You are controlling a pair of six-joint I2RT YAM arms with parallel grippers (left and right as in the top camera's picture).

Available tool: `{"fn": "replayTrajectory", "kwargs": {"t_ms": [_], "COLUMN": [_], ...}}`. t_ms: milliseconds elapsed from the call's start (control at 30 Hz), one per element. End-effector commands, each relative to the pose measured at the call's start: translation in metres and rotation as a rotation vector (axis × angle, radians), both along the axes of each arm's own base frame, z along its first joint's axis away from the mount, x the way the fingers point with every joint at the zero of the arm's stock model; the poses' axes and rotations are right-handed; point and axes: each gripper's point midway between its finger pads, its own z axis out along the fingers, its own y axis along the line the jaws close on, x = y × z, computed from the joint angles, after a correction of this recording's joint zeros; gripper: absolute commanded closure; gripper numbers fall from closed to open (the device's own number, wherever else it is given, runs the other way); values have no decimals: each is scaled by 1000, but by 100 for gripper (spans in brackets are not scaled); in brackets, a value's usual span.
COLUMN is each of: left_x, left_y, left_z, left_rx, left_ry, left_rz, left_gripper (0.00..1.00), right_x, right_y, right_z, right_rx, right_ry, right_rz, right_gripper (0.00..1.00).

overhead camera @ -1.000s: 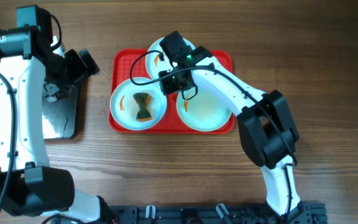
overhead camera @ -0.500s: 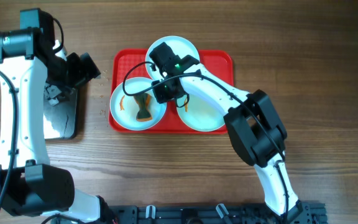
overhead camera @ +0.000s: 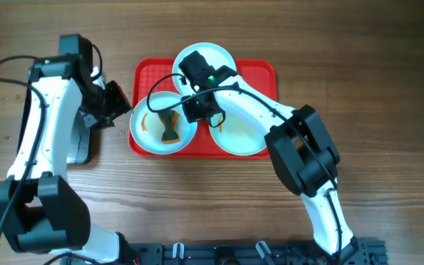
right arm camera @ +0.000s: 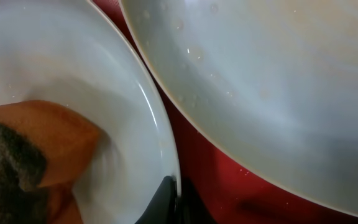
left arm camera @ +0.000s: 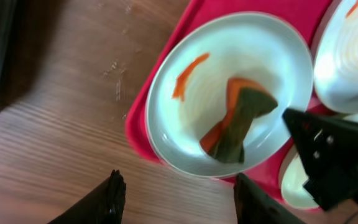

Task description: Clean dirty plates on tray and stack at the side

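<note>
Near right plate: a round pale mint-white shallow plate (overhead camera: 247, 134) is lying in the near right part of the large red rectangular plastic tray (overhead camera: 262, 71), showing a small orange smear (overhead camera: 218, 125) by its left edge.
Near left plate: a second plate of the same kind (overhead camera: 147, 132) is sitting at the tray's near left, reaching out to the tray's left rim. It is carrying a folded orange and dark green sponge (overhead camera: 169, 129) and a curved orange streak (overhead camera: 145, 121).
Right fingers (right arm camera: 174, 200): they are standing almost together, pinching the right rim of the near left plate just beside the sponge.
Left fingers (overhead camera: 121, 104): they are hanging about half open with nothing between them, just off the tray's left edge and facing the near left plate.
Black tray: a smaller glossy black rectangular tray (overhead camera: 82, 152) is lying on the wooden surface (overhead camera: 374, 73) to the left, mostly hidden under the left arm.
Far plate: the third matching plate (overhead camera: 218, 54) is resting at the tray's far rim, partly covered by the right arm.
</note>
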Motion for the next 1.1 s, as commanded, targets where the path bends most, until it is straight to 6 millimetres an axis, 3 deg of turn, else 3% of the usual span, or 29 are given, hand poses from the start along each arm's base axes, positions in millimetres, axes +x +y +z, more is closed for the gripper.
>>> {"fn": "replayTrajectory", "kwargs": {"t_ms": [0,233,400,533,767,833,967,1033,1067], "left_x": [-5,-9,-1,14,18,22,19,17,18], "left_y": [-23,-58,-87,-88,-103,-98,-99,-97,-93], "left_z": [-23,-76,-79,-85,-104,-109,-118,-124,-125], "left_rx": [-128,-178,-178,-130,-116,-20,29,64,88], "left_ry": [-8,-81,-154,-182,-175,-194,-178,-167,-169], "left_rz": [-47,-136,-228,-158,-193,-204,-222,-228,-224], "left_gripper": [46,46,44,46,47,52,53,58,67], "right_x": [-10,-10,-10,-10,-9,-9,-9,-10,-10], "right_y": [2,3,3,3,3,3,3,2,2], "right_z": [-13,-13,-13,-13,-13,-13,-13,-13,-13], "right_rx": [2,3,4,3,5,5,4,3,3], "right_ry": [41,39,39,40,36,36,37,39,39], "right_rz": [37,38,37,37,37,37,37,37,37], "right_gripper": [96,94,94,94,93,93,93,93,94]}}
